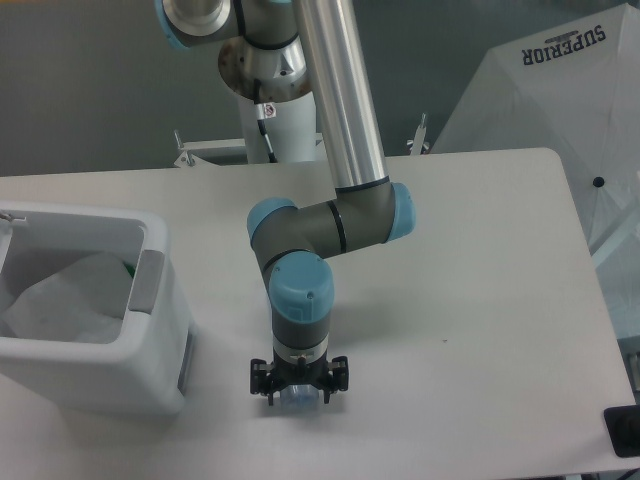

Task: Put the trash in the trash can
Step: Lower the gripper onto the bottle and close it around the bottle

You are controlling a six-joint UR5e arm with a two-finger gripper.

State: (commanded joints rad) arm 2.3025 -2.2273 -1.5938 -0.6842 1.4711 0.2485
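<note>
The trash can [150,345], a white boxy bin with a grey side panel, stands at the table's left edge. A thin white bag [65,300] with a bit of green at its edge lies inside it. My gripper [297,392] points straight down near the table's front, right of the bin. A small clear, pale bluish piece of the bottle [298,398] peeks out under the wrist between the black fingers. The wrist hides most of the bottle, but the fingertips show on either side of it, open.
A white photo umbrella [560,110] marked SUPERIOR leans past the table's right edge. A black object [622,430] sits at the front right corner. The arm's base column [280,130] rises behind the table's back edge.
</note>
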